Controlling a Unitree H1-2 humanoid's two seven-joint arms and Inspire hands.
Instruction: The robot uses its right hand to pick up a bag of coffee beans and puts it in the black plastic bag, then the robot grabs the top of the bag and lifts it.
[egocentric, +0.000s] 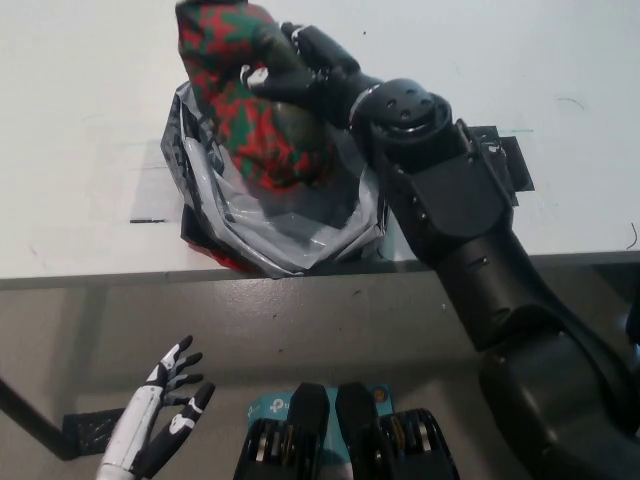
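The white left hand (165, 415) is resting low at the near left, below the table edge and well apart from the work; it is holding nothing and its fingers are standing spread. Beside its wrist a dark patch (85, 432) is lying on the grey floor (330, 330).

The black right arm (470, 230) is coming in from the bottom right and is reaching over the front edge of the white table (90, 110); just behind the forearm a black taped square (505, 160) is showing on the table top, mostly covered by the arm.

Near the table's front edge the black plastic bag (270, 235) is sitting with its mouth open and its grey, shiny rim rolled down; a bit of red is showing under its front left corner, but I cannot tell what it is.

The right hand (300, 75) is gripping the bag of coffee beans (245, 90), with the fingers closed around its right side; the coffee bag, red and green in pattern, is standing nearly upright, and its lower end is sitting inside the mouth of the plastic bag while its top is rising above the far rim; whether its bottom is touching the floor of the plastic bag I cannot tell.
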